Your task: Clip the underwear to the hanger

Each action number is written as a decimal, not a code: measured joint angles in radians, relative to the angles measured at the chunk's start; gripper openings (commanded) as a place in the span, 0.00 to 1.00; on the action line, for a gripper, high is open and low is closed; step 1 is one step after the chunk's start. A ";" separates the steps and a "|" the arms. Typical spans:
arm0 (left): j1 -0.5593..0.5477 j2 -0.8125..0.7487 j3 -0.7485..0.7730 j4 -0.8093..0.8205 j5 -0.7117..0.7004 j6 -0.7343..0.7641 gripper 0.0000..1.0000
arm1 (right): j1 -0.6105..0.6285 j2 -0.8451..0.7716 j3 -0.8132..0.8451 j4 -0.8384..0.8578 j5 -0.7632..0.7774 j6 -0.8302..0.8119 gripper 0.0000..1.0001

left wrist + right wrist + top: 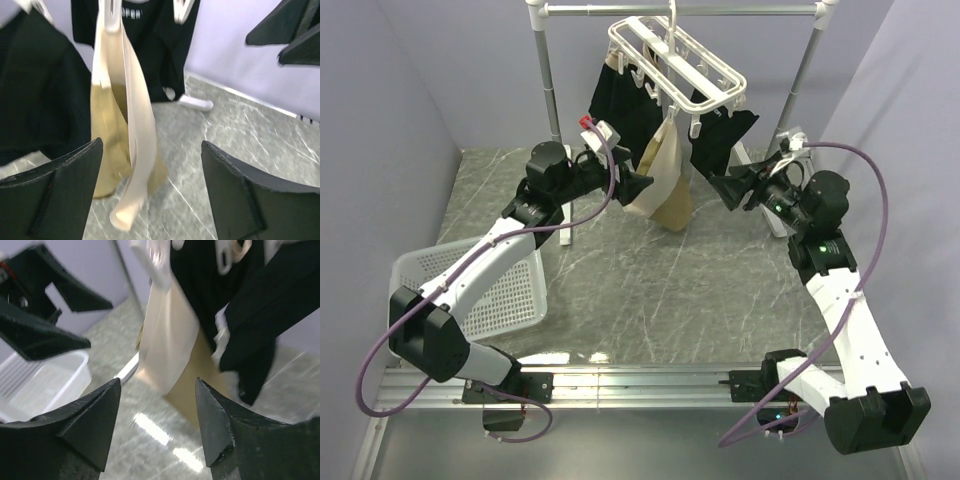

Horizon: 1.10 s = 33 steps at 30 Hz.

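Observation:
The tan underwear hangs from a clip of the white hanger, which dangles by its hook from the rack's top bar. It shows as a long beige fold in the left wrist view and in the right wrist view. My left gripper stands open just left of the cloth, nothing between its fingers. To the right of it my right gripper is open too, apart from the cloth and empty, with its fingertips spread.
Black garments hang from the same hanger on either side of the underwear. A grey-white pole rack stands at the back. A white mesh basket sits on the marble table at the left, under the left arm.

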 measured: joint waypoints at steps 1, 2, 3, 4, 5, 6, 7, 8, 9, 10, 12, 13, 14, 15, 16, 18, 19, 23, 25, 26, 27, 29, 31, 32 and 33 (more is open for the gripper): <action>0.000 0.000 0.000 0.019 -0.002 -0.001 0.86 | -0.001 -0.009 0.013 -0.001 0.020 -0.001 0.74; -0.001 0.001 0.000 0.035 -0.002 -0.003 0.85 | -0.001 -0.013 0.018 0.000 0.031 0.000 0.77; -0.002 0.003 0.000 0.056 -0.004 -0.005 0.85 | -0.002 -0.020 0.032 -0.002 0.056 0.002 0.79; -0.004 0.006 0.000 0.082 -0.005 -0.009 0.85 | -0.004 -0.024 0.046 -0.005 0.070 0.001 0.80; -0.008 0.011 0.000 0.108 -0.005 -0.013 0.85 | -0.007 -0.024 0.060 -0.007 0.075 0.000 0.80; -0.014 0.018 0.000 0.133 -0.005 -0.014 0.84 | -0.011 -0.023 0.075 -0.011 0.074 -0.002 0.80; -0.023 0.026 0.000 0.164 -0.005 -0.017 0.84 | -0.016 -0.019 0.093 -0.019 0.069 -0.005 0.79; -0.034 0.039 0.001 0.197 -0.005 -0.021 0.82 | -0.023 -0.011 0.120 -0.031 0.062 -0.007 0.79; -0.045 0.054 0.002 0.226 -0.009 -0.025 0.81 | -0.031 0.004 0.157 -0.047 0.047 -0.008 0.79; -0.063 0.069 0.005 0.253 -0.024 -0.026 0.76 | -0.042 0.023 0.196 -0.057 0.026 -0.007 0.79; -0.095 0.100 0.016 0.289 -0.061 -0.020 0.73 | -0.065 0.059 0.263 -0.060 0.002 0.011 0.78; -0.117 0.116 0.021 0.303 -0.098 -0.012 0.70 | -0.075 0.074 0.286 -0.062 -0.003 0.019 0.78; -0.142 0.132 0.027 0.314 -0.138 -0.006 0.67 | -0.083 0.088 0.308 -0.063 -0.007 0.030 0.77; -0.166 0.146 0.035 0.322 -0.188 -0.001 0.66 | -0.089 0.101 0.325 -0.065 -0.010 0.042 0.77; -0.193 0.162 0.049 0.326 -0.241 0.009 0.66 | -0.093 0.113 0.336 -0.067 -0.011 0.048 0.76; -0.237 0.191 0.079 0.331 -0.326 0.019 0.66 | -0.095 0.130 0.352 -0.075 -0.018 0.065 0.75; -0.259 0.204 0.091 0.335 -0.372 0.023 0.66 | -0.097 0.139 0.360 -0.080 -0.023 0.071 0.74; -0.305 0.229 0.109 0.356 -0.492 0.026 0.67 | -0.097 0.176 0.389 -0.098 -0.064 0.094 0.72; -0.314 0.242 0.122 0.374 -0.537 0.031 0.67 | -0.097 0.190 0.400 -0.105 -0.084 0.098 0.72; -0.318 0.252 0.133 0.382 -0.565 0.032 0.67 | -0.097 0.198 0.406 -0.109 -0.092 0.099 0.72; -0.320 0.261 0.143 0.390 -0.582 0.032 0.66 | -0.097 0.206 0.411 -0.114 -0.103 0.099 0.72; -0.324 0.284 0.169 0.401 -0.623 0.031 0.66 | -0.097 0.218 0.422 -0.120 -0.116 0.099 0.72; -0.327 0.308 0.196 0.407 -0.655 0.029 0.65 | -0.097 0.230 0.428 -0.122 -0.126 0.102 0.72; -0.327 0.320 0.209 0.408 -0.671 0.029 0.64 | -0.097 0.234 0.431 -0.122 -0.130 0.104 0.72; -0.328 0.331 0.218 0.410 -0.680 0.029 0.63 | -0.097 0.238 0.433 -0.121 -0.134 0.106 0.72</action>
